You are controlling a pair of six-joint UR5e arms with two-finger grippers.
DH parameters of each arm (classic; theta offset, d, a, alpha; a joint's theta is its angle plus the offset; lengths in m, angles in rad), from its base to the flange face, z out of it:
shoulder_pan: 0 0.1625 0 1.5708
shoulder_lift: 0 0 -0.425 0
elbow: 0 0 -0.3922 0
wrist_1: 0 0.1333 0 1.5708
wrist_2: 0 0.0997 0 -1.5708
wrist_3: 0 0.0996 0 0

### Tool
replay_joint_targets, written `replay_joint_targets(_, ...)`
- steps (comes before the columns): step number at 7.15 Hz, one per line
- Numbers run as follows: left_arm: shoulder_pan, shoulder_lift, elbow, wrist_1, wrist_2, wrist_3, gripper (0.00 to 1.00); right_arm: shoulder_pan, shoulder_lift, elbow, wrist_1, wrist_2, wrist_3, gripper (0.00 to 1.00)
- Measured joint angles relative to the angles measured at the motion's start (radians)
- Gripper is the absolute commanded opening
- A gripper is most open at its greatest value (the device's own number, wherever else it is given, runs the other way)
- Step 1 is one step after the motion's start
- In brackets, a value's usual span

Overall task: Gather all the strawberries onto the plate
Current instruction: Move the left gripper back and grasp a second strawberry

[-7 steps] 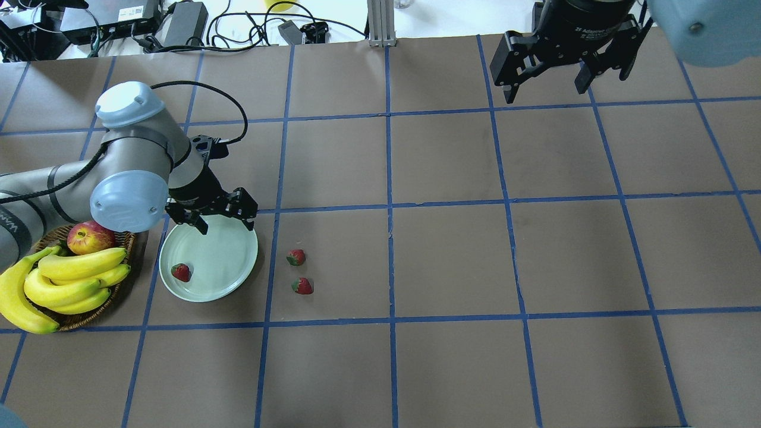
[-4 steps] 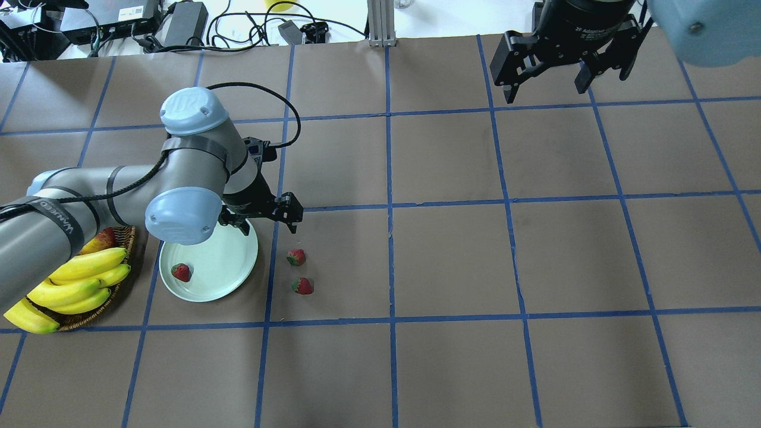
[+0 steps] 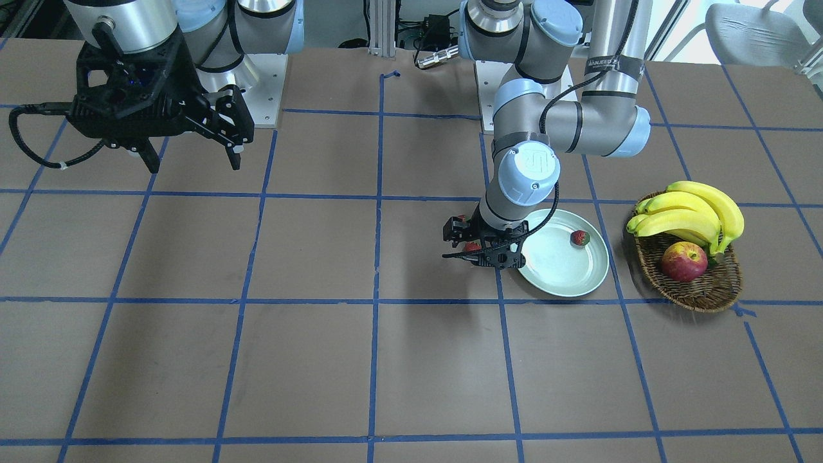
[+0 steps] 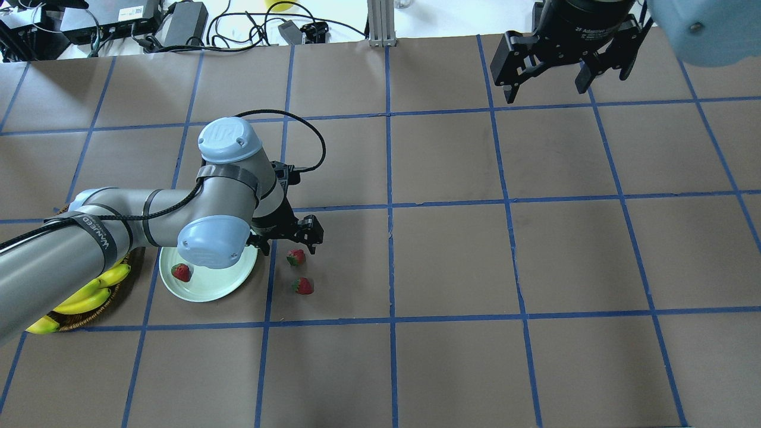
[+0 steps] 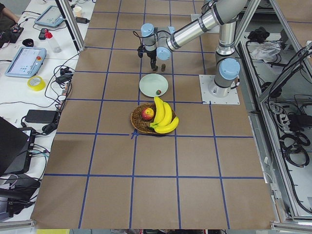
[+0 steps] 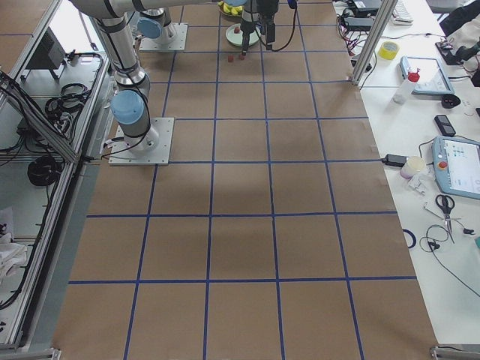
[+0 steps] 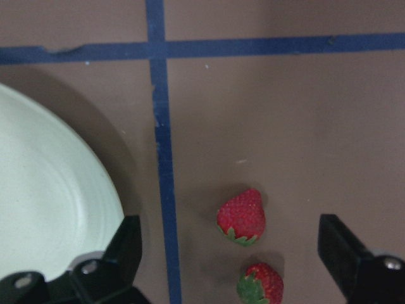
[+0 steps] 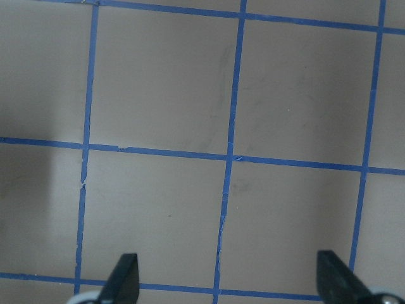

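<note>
Plate [image 4: 221, 279] — mint green, one strawberry [image 4: 181, 272] inside near rim. Right gripper [image 4: 546, 92] — well apart from plate, jaws spread, empty. Left gripper [image 4: 290, 242] just beside plate, jaws spread, empty, at nearer of two strawberries [image 4: 296, 257] [image 4: 303, 286] lying on table [image 4: 452, 255] beside plate.

Your left gripper [image 4: 291, 241] has left the plate's [image 4: 205, 292] far rim and crossed the blue tape line [image 4: 269, 285] onto the open surface [image 4: 452, 261]. There the farther loose strawberry [image 4: 295, 257] now sits between its spread fingers [image 7: 123, 244] in the wrist view. The left arm [image 4: 119, 232] swung along, now hiding the apple [image 3: 683, 262] from overhead.
</note>
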Motion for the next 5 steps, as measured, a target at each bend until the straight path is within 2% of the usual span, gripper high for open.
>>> replay_joint_targets(1,-0.002,-0.008,-0.004,0.003,-0.006,-0.002,0.45,0.0,0.0,0.0,0.0,0.0,0.0,1.0)
replay_joint_targets(2,-0.003,-0.015,-0.005,0.004,-0.019,-0.004,0.06,0.0,0.0,0.0,0.0,-0.001,0.0,1.0)
replay_joint_targets(3,-0.004,-0.021,-0.006,0.004,-0.03,-0.004,0.0,0.0,0.0,0.0,0.0,-0.001,0.0,1.0)
replay_joint_targets(5,-0.004,-0.027,-0.006,0.002,-0.037,-0.009,0.0,0.0,0.0,0.0,0.0,-0.002,0.0,1.0)
